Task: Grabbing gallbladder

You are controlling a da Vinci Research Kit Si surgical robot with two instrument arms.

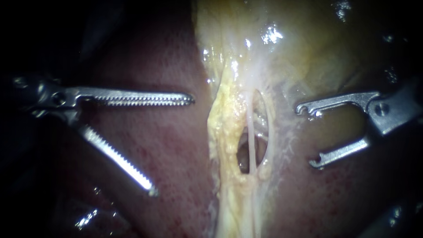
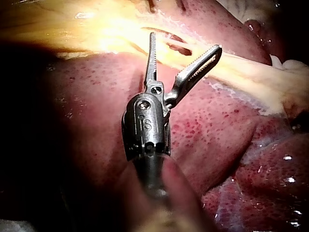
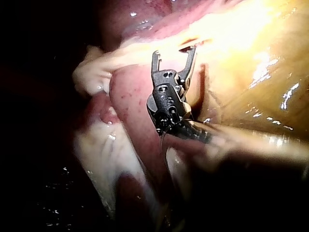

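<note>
The pale yellow gallbladder point(image 1: 304, 48) fills the upper middle and right of the endoscope view. It narrows downward into a fatty band with a small window point(image 1: 243, 154) in it. A thin whitish tube point(image 1: 250, 128) crosses that window. My left instrument point(image 1: 172, 145) has long toothed jaws standing wide open over the red liver point(image 1: 185, 198), to the left of the band and touching nothing. My right instrument point(image 1: 306, 135) has hooked, slotted jaws that are open just right of the band and hold nothing. The left wrist view shows the left instrument point(image 2: 185, 42) open, and the right wrist view shows the right instrument point(image 3: 175, 52) open.
Liver point(image 2: 96, 101) lies under and around my left instrument. In the right wrist view a liver lobe point(image 3: 130, 106) sits beside the right instrument, with yellow gallbladder wall point(image 3: 251, 43) ahead. The edges of the endoscope view are dark.
</note>
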